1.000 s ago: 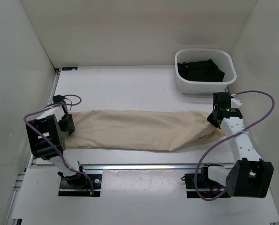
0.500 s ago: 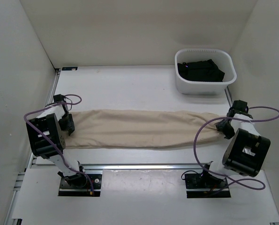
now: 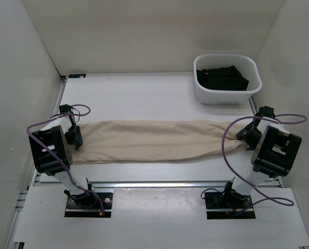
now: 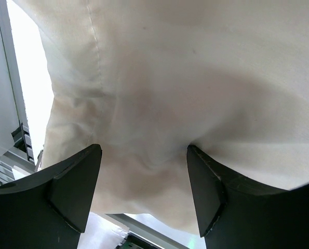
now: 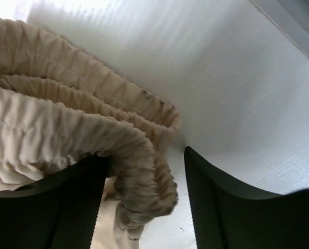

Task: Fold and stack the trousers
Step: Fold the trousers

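Observation:
The beige trousers [image 3: 154, 141] lie flat in a long band across the table, leg ends at the left and gathered waistband at the right. My left gripper [image 3: 74, 137] sits at the leg end. In the left wrist view its fingers [image 4: 76, 181] stand wide apart, open, with loose cloth [image 4: 170, 78] bulging between them. My right gripper [image 3: 246, 136] is at the waist end. The right wrist view shows it open [image 5: 144, 161], the elastic waistband [image 5: 66, 119] lying slack on the table between the fingers [image 5: 222, 207], not pinched.
A white tub [image 3: 222, 97] holding dark folded clothes [image 3: 222, 78] stands at the back right, just beyond the right gripper. A metal rail [image 3: 159, 182] runs along the near edge. White walls close in the table on the left, back and right.
The right arm lowered the waist end to the table, then opened its jaws and let go of the waistband, and is now closing them again. The left arm has not moved.

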You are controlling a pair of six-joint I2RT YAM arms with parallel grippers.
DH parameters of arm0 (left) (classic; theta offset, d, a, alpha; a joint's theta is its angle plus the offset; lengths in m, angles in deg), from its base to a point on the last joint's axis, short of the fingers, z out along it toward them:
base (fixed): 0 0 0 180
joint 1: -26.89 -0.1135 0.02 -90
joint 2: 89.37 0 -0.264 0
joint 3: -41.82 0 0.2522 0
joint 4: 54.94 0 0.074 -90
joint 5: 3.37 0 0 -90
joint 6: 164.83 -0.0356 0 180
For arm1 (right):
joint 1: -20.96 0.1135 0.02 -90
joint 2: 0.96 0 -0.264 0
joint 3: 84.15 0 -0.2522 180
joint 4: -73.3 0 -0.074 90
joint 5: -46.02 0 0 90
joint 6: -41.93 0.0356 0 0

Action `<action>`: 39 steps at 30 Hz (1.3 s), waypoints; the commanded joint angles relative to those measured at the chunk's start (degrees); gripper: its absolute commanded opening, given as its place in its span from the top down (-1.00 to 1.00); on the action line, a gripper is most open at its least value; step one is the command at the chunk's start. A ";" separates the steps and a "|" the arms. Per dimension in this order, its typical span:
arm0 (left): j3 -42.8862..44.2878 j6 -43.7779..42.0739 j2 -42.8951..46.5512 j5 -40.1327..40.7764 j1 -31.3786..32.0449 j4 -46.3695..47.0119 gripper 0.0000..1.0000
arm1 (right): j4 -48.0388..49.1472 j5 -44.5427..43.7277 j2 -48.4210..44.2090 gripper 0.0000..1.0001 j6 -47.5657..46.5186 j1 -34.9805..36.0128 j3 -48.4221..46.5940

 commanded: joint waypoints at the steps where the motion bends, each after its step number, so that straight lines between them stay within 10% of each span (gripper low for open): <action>1: -2.97 1.54 -4.80 -0.80 -0.39 5.49 -0.57 | -3.63 3.92 8.28 -0.25 0.97 0.50 0.08; 3: -2.97 1.54 -4.81 -0.80 -0.39 5.49 -0.57 | -4.87 1.56 8.28 0.06 0.97 1.20 0.08; 5: -2.97 1.54 -4.81 -0.80 -0.39 5.49 -0.57 | -4.87 3.82 7.76 0.80 -0.42 1.20 0.61; 7: -2.97 1.54 -4.81 -0.80 -0.39 5.49 -0.59 | -4.34 4.36 7.76 1.00 -0.95 1.20 1.14; 17: -4.02 1.54 -3.58 -0.27 -0.39 5.49 -0.59 | -8.02 -0.54 -14.46 1.00 -0.95 5.93 -2.01; 23: -3.49 1.54 -4.10 0.34 -0.39 5.49 -0.59 | -19.09 -16.36 -17.64 1.00 2.90 32.19 -17.21; 29: -2.97 1.54 -4.10 1.39 -0.39 5.49 -0.59 | -24.71 -25.78 -1.24 1.00 12.22 66.45 -37.50; 39: -2.45 1.54 -4.10 1.40 -0.39 4.96 -0.59 | -26.52 -21.93 31.66 1.00 13.54 83.99 -74.18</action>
